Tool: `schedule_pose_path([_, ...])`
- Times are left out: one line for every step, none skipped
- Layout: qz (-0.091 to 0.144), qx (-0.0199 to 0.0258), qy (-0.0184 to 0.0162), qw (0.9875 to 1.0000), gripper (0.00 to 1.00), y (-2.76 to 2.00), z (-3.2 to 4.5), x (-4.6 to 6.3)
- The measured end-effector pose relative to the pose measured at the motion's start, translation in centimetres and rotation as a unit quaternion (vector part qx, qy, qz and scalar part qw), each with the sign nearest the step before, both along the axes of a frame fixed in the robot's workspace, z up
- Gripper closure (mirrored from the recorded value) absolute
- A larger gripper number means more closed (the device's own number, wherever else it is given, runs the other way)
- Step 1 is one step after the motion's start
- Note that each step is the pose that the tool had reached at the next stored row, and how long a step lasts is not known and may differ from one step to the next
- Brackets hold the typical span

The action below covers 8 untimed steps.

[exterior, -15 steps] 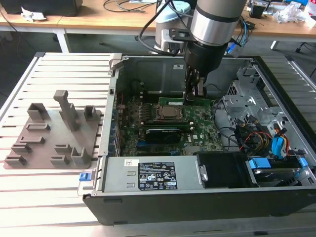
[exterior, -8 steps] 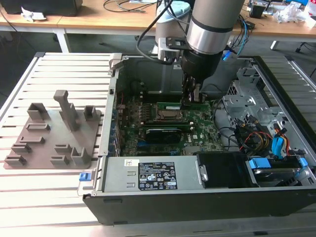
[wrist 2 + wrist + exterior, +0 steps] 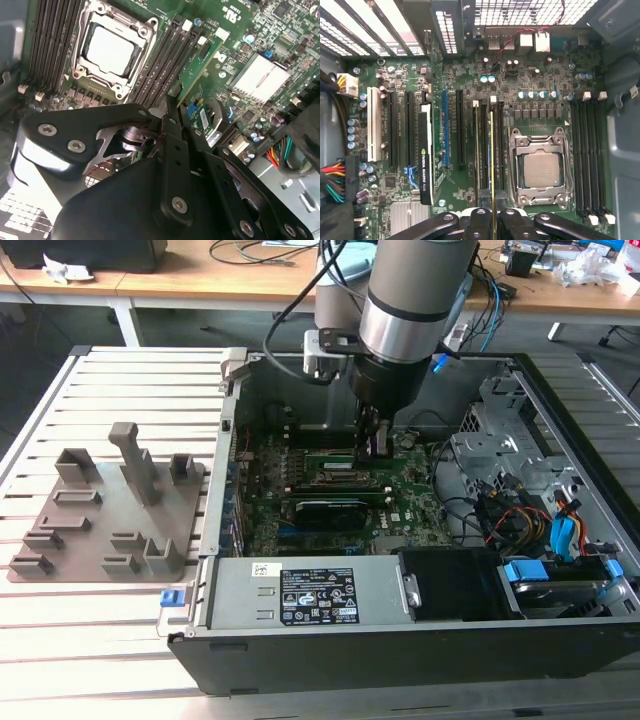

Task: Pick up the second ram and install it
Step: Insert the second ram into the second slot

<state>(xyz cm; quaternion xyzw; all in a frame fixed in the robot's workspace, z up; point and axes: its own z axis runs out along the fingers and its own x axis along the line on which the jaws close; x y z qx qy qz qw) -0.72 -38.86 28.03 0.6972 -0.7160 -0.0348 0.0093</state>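
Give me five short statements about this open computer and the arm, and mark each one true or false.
1. The gripper is shut on the ram stick. True.
2. A cooler covers the processor. False: the socket is bare and the chip's metal lid shows.
3. The grey tray lies inside the computer case. False: it lies on the slatted table, to the exterior view's left of the case.
4. The ram stick stands on edge in line with the long slots beside the processor. True.
5. A black card sits in a slot on the motherboard. True.
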Motion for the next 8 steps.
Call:
schedule_pose_path([0.004,0.0,0.0,1.0,0.86,0.06,-0.05,-0.02])
schedule_pose_path([0.004,0.0,0.0,1.0,0.86,0.08,-0.15,-0.13])
schedule_pose_path([0.004,0.0,0.0,1.0,0.86,0.09,-0.26,-0.2])
schedule_pose_path([0.004,0.0,0.0,1.0,0.86,0.09,-0.34,-0.23])
schedule_pose_path([0.004,0.0,0.0,1.0,0.86,0.09,-0.53,-0.27])
schedule_pose_path([0.005,-0.0001,0.0,1.0,0.86,0.09,-0.65,-0.28])
schedule_pose_path([0.004,0.0,0.0,1.0,0.86,0.09,-0.75,-0.29])
schedule_pose_path([0.004,0.0,0.0,1.0,0.86,0.09,-0.95,-0.33])
